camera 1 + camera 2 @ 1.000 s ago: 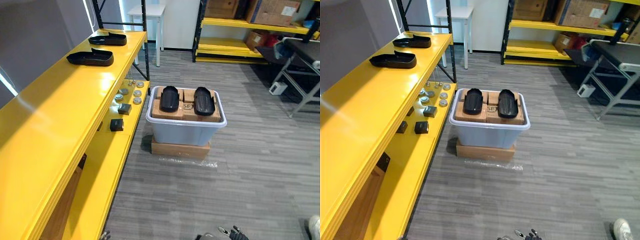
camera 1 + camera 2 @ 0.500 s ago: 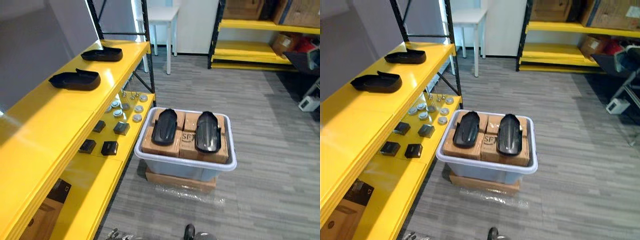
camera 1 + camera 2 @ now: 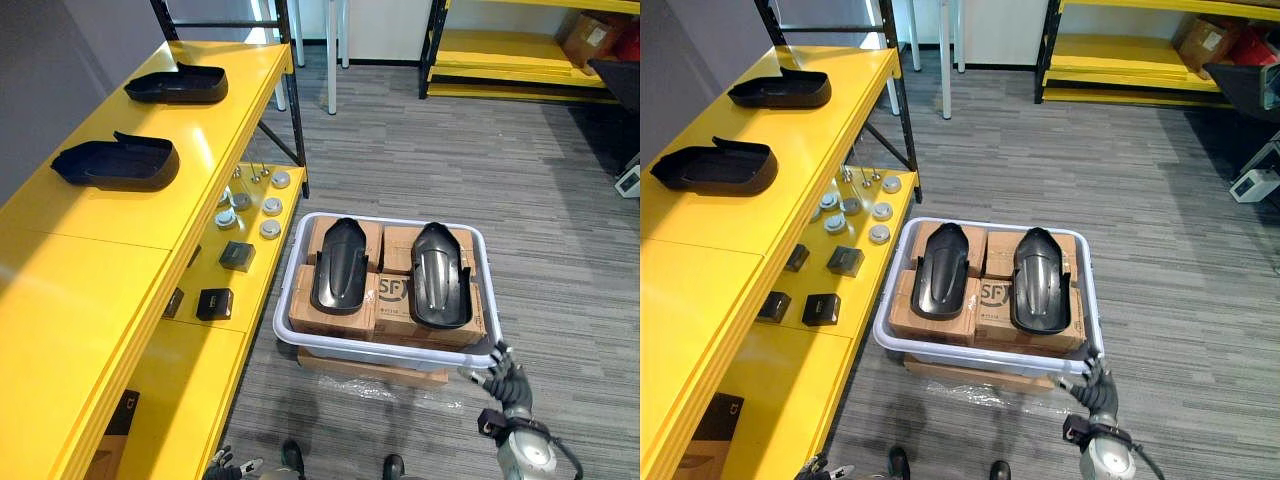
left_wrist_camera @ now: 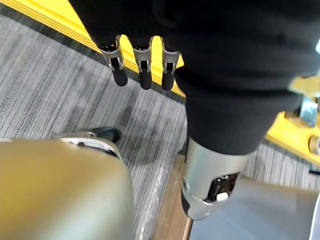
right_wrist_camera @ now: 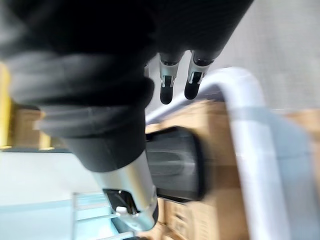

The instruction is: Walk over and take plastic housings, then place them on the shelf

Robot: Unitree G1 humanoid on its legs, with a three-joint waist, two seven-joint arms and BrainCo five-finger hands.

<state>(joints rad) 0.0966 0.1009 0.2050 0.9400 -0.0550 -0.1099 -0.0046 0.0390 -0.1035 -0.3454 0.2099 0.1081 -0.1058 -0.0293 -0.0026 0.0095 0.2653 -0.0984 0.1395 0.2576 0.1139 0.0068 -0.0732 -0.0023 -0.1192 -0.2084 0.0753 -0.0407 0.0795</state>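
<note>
Two plastic housings (image 3: 115, 163) lie on the yellow shelf (image 3: 90, 260); two more housings (image 3: 339, 265) wait on cardboard boxes (image 3: 395, 315) in the grey bin (image 3: 380, 351). My right hand (image 3: 505, 378) hangs by its rim, loose and empty; my left hand (image 4: 145, 70) by the shelf, empty too.

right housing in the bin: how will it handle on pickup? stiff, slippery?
Probably stiff: the right housing keeps its domed shape lying loose on the cardboard boxes. Likely light for its size: the shelved housing shows a hollow shell. Its glossy curved back may slip, so an edge grip looks safer.

Head stereo above bin (image 3: 390, 352); wrists close.
</note>
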